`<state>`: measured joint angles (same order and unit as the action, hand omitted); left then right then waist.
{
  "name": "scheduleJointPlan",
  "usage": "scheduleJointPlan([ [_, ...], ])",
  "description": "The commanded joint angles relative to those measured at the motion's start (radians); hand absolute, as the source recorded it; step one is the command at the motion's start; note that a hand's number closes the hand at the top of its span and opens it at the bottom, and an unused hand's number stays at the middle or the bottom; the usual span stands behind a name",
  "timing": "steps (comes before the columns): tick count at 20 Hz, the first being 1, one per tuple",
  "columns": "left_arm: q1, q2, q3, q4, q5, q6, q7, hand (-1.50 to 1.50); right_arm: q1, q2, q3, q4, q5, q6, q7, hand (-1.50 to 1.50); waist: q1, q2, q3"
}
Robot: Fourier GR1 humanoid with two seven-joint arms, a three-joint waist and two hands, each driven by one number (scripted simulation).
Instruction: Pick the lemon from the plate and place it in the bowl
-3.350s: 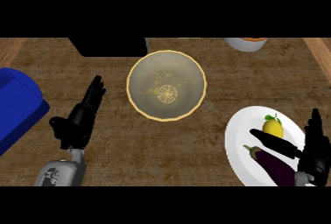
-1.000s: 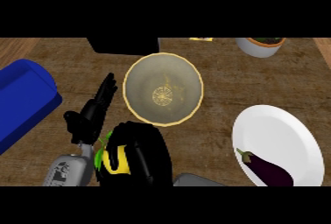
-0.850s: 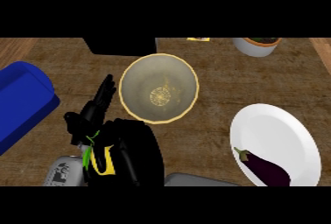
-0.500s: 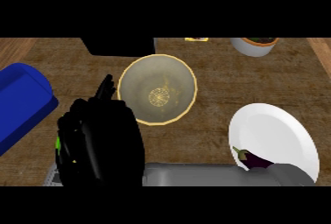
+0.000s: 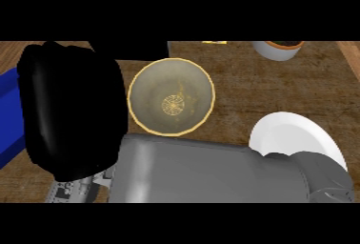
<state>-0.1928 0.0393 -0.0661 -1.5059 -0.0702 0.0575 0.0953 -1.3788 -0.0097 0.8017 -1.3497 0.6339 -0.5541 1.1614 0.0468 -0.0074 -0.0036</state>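
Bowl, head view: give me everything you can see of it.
The bowl is round, with a yellow-gold rim, a dull olive-grey inside and a small gold pattern at its bottom. It looks like glazed ceramic. It stands upright on the wooden counter near the view's middle. No lemon shows inside it. The black right hand borders its left rim and the grey forearm its lower rim. Whether either touches it cannot be told.

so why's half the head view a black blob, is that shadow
Head view: not shadow; the right hand sits close to the camera, a flat black mass without detail; its grey forearm spans the bottom and covers part of the white plate; the bowl is evenly lit, no glare.
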Motion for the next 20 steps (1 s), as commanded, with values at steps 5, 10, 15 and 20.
scheduleJointPlan([
  [5, 0.0, 0.014, 0.029, 0.0, 0.011, 0.001, -0.005, 0.0, -0.119, 0.009, -0.086, 0.226, -0.055, 0.11, 0.109, 1.5, -0.027, 0.006, 0.001],
  [10, 0.036, 0.006, 0.01, -0.026, -0.003, 0.007, -0.006, 0.0, -0.092, 0.006, -0.064, 0.352, -0.035, 0.172, 0.041, 1.5, -0.036, 0.005, 0.003],
  [15, 0.036, -0.013, 0.006, -0.015, -0.008, 0.022, -0.003, 0.0, 0.028, -0.009, -0.072, 0.444, 0.012, 0.087, -0.072, 1.5, -0.043, 0.008, 0.003],
  [20, 0.061, 0.028, 0.027, -0.06, 0.025, -0.028, -0.001, 0.0, 0.096, 0.008, -0.069, 0.545, 0.065, 0.045, -0.123, 1.5, -0.032, 0.009, 0.003],
])
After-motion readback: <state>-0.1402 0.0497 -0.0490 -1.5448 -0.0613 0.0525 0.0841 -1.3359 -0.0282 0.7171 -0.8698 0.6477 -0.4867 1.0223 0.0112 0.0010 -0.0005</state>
